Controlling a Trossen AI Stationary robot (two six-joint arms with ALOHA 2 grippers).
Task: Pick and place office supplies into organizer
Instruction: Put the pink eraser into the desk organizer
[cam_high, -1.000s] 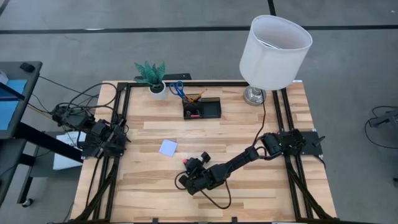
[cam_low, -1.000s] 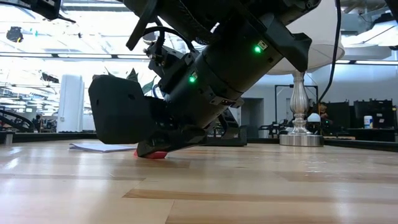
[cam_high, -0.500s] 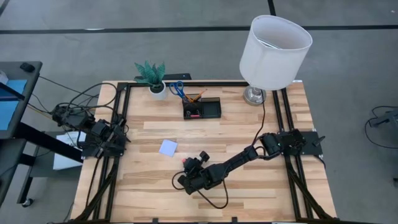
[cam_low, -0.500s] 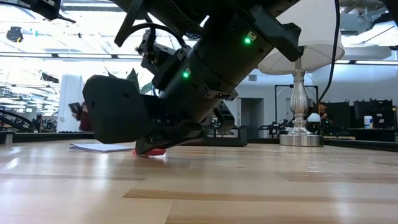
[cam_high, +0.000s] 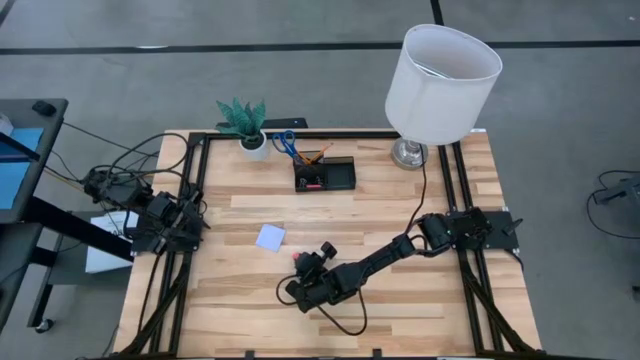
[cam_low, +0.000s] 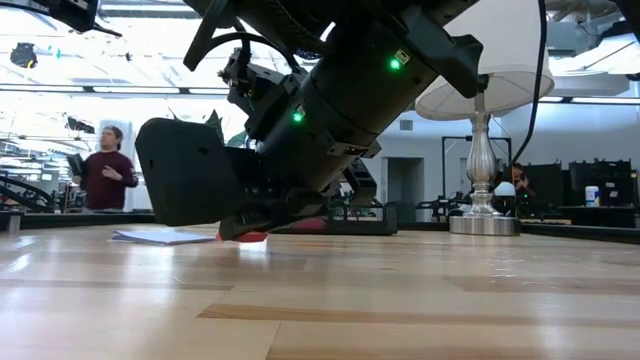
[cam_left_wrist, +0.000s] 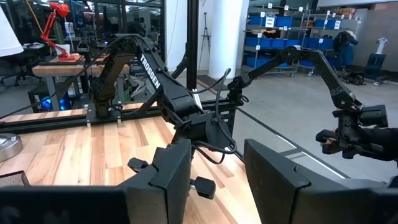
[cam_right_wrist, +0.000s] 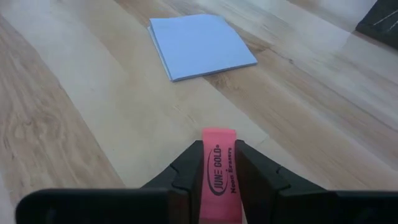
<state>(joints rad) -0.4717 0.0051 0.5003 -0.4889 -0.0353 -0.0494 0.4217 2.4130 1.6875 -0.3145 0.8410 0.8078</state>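
Note:
My right gripper (cam_high: 299, 262) is low over the table's near middle, shut on a pink-red eraser (cam_right_wrist: 219, 167) that also shows under the fingers in the low view (cam_low: 250, 237). A pale lavender note pad (cam_high: 270, 237) lies flat on the wood just beyond it (cam_right_wrist: 199, 45). The black organizer (cam_high: 325, 176) stands near the far edge, with blue-handled scissors (cam_high: 285, 142) and orange pens upright in its cup section. My left gripper (cam_left_wrist: 217, 180) waits open at the table's left edge (cam_high: 195, 222), nothing between its fingers. My right gripper pinches the eraser's two long sides (cam_right_wrist: 217, 155) between its two fingers, which lie along it. Its free end (cam_right_wrist: 219, 134) sticks out past the fingertips. The fingers come slanting down from the table's right. The eraser sits close above the wood, its printed face up.
A white-shaded lamp (cam_high: 440, 80) stands at the far right corner and a white pot with a green plant (cam_high: 245, 125) at the far left of the organizer. Bare wood lies between the note pad and the organizer. A person (cam_low: 105, 180) stands in the room behind.
My right gripper has tipped up a little with the eraser, whose low end has come up off the wood. A person has walked into the room behind the table.

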